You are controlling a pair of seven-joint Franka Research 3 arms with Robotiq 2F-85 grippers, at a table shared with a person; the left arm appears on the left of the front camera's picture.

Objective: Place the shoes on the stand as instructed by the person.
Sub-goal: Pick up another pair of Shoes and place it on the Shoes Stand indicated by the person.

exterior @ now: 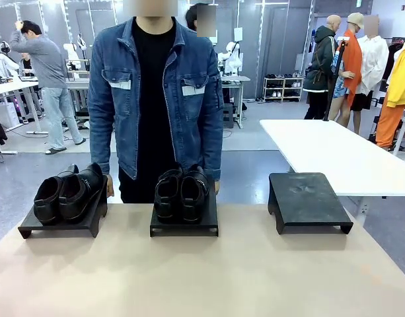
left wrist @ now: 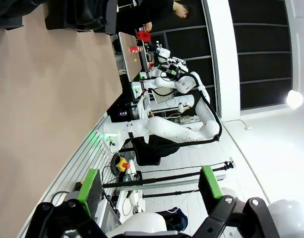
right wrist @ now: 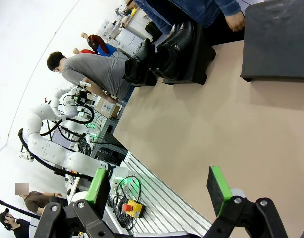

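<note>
Front view: a beige table (exterior: 202, 277) carries three low black stands in a row along its far edge. Taking the middle stand (exterior: 184, 224) as the landmark, the chunkier pair of black dress shoes (exterior: 182, 191) sits on top of it, heels toward the robot, the two shoes touching side by side. To its left, apart from it, the left stand (exterior: 62, 223) bears the sleeker pair (exterior: 69, 191), set at a slant with toes pointing away from the robot and to the right. To the right of the middle stand, the right stand (exterior: 308, 200) has a bare top. Just behind the middle stand stands the person (exterior: 159, 92) in a blue denim jacket over a black T-shirt, arms hanging, hands down behind the stands at the table's far edge.

Left wrist view: the left gripper (left wrist: 151, 186) rises from the bottom edge with its green-padded fingers (left wrist: 90, 184) spread wide and nothing between them; it hangs off the table's near side, well apart from the stands, a corner of which shows at the top left. The other white arm (left wrist: 161, 130) lies beyond the table edge.

Right wrist view: the right gripper (right wrist: 159, 186) also stands wide open and empty, over the table's near edge. The right stand (right wrist: 278, 44) shows at the top right, its top face dark. Beside it, the chunkier pair (right wrist: 161, 57) rests on its stand (right wrist: 194, 67), with the person's hand (right wrist: 236, 22) just behind.
</note>
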